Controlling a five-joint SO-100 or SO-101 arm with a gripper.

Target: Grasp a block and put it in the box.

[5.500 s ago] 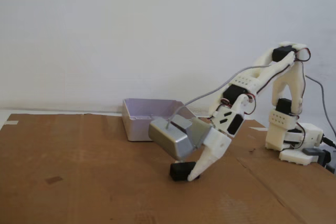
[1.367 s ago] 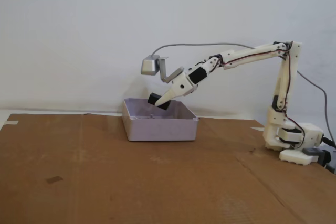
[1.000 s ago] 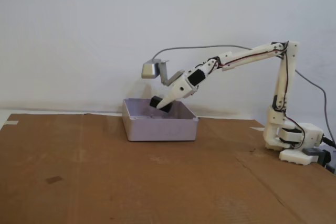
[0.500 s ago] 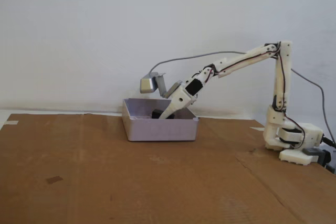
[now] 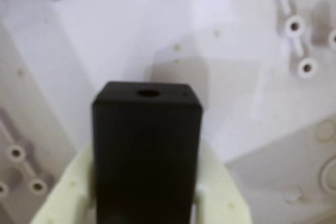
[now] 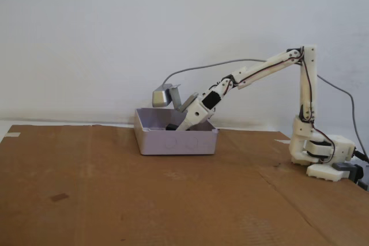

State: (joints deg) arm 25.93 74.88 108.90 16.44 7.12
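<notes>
In the fixed view the white arm reaches from its base at the right edge of the brown cardboard-covered table down into the box, which sits near the table's back edge. The gripper dips below the box rim, with a bit of the black block showing beside it. A grey module sits just above the box.

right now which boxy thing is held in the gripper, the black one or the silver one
The black block, clamped between the gripper's cream fingers inside the box. The silver module is only mounted above the arm.
</notes>
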